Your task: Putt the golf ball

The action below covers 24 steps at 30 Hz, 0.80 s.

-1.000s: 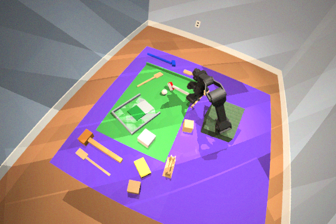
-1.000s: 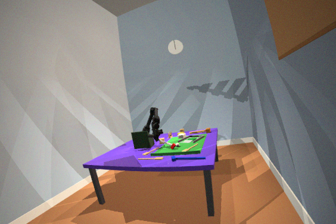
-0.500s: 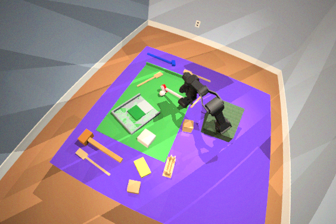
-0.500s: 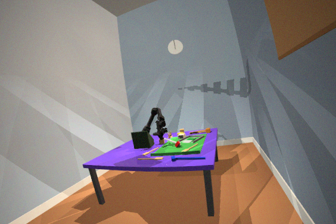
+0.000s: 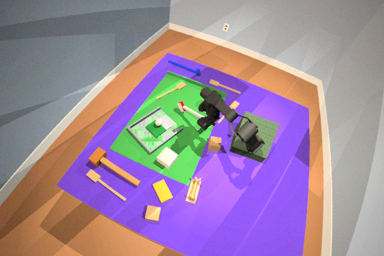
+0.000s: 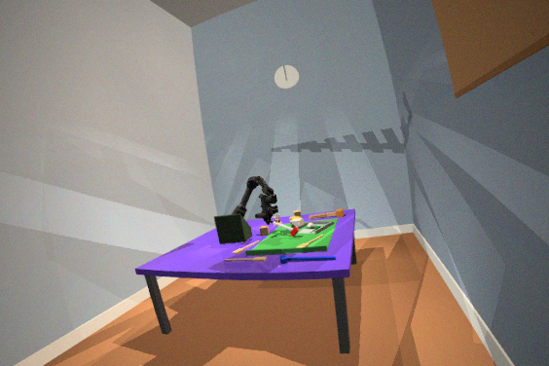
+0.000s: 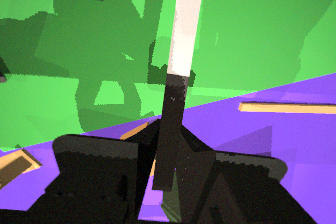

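Note:
The red putter (image 5: 181,106) (image 6: 294,232) (image 7: 185,40) has a red and white head and a pale shaft with a dark grip. My gripper (image 5: 205,117) (image 6: 273,221) (image 7: 167,124) is shut on the dark grip, and the head extends over the green mat (image 5: 188,92) (image 6: 274,245). The white golf ball (image 5: 158,122) (image 6: 311,225) is inside the grey-walled frame (image 5: 139,141), where the pale ramp (image 5: 169,119) meets the dark green patch (image 5: 156,131), at that patch's upper edge. I cannot tell whether it is moving. The head is apart from the ball.
A white block (image 5: 167,157) stands beside the frame. A wooden block (image 5: 214,144) (image 6: 264,230) is near the arm's base. A blue putter (image 5: 183,67) (image 6: 309,258), a mallet (image 5: 120,171), a yellow block (image 5: 162,191), a wooden rack (image 5: 193,190) and several wooden tools lie around the mat.

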Tool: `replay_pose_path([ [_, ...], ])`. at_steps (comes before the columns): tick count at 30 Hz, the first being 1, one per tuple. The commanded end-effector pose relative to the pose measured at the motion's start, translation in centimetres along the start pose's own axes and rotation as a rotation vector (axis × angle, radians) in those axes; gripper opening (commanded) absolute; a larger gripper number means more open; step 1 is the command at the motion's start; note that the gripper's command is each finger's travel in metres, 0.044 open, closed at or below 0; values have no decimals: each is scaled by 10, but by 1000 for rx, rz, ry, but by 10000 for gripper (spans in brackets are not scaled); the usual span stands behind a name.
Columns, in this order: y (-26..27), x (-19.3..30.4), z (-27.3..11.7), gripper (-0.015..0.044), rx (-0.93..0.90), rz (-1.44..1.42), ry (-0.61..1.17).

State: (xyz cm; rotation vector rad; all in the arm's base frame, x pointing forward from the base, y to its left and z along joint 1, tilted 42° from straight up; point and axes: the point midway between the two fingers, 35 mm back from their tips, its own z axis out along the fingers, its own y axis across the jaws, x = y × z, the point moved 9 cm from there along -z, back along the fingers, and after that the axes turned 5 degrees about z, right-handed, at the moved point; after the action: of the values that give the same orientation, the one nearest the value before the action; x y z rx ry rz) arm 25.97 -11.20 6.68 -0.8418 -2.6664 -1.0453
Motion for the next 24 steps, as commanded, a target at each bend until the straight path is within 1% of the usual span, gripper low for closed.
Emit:
replay_pose_path([
  [1,2,-1,-26,0,2,-13,-21],
  [4,2,0,-44,0,2,-13,-21],
  [6,2,1,-49,0,2,-13,-20],
  [8,2,1,-49,0,2,-13,-20],
  [9,1,-1,-40,0,-3,-5,-21],
  [24,1,-1,-40,0,-3,-5,-21],
])
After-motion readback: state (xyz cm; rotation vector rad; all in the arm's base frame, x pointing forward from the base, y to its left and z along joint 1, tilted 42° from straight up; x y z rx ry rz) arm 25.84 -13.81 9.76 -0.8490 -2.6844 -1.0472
